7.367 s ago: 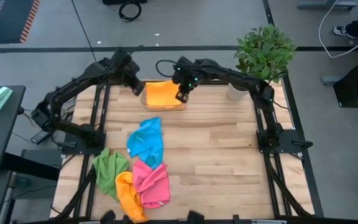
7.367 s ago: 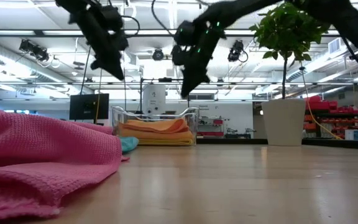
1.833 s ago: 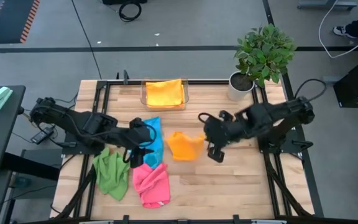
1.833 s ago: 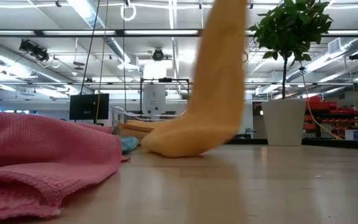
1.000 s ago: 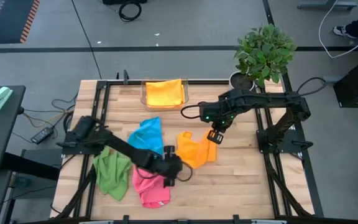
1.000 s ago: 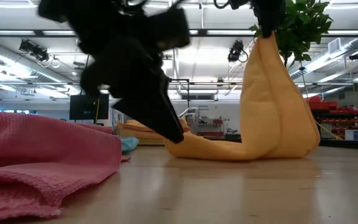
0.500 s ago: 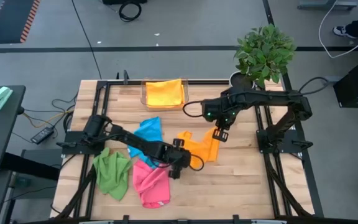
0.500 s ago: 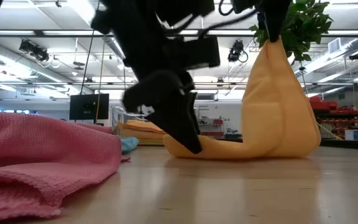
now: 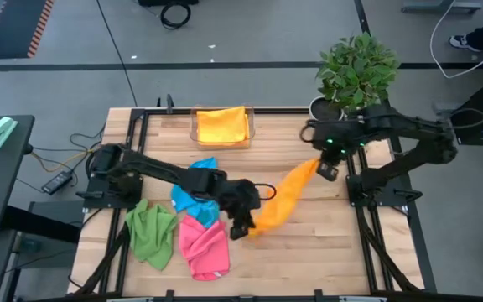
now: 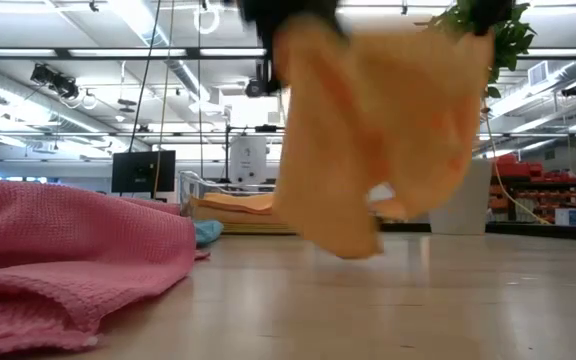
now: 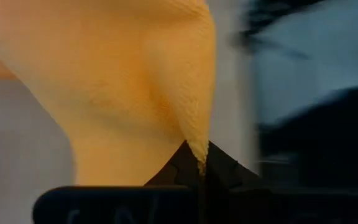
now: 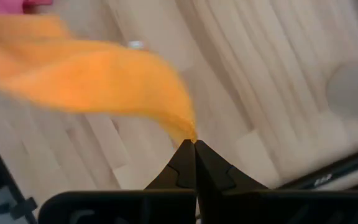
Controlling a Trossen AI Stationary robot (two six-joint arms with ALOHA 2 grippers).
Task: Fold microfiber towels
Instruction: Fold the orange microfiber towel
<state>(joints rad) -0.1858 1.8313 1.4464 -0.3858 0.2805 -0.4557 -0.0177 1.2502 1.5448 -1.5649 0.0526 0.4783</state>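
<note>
Two grippers hold one orange towel (image 9: 282, 200) stretched between them above the surface (image 9: 325, 243). The left gripper (image 9: 243, 225) has its fingers clenched on the towel's lower corner, near the pink towel (image 9: 204, 248); the right gripper (image 9: 327, 171) pinches the opposite corner, near the plant (image 9: 355, 69). Blue (image 9: 189, 195) and green (image 9: 151, 233) towels lie beside the pink one.

The orange towel (image 9: 285, 195) pinched in my left gripper (image 9: 243, 225) and right gripper (image 9: 325, 170) is soft matt cloth with a fine nubbly weave. Beneath it, the table (image 9: 309, 243) is pale, smooth wooden planking. Beside it, the pink towel (image 10: 58, 250) shows a coarser waffle weave.
</note>
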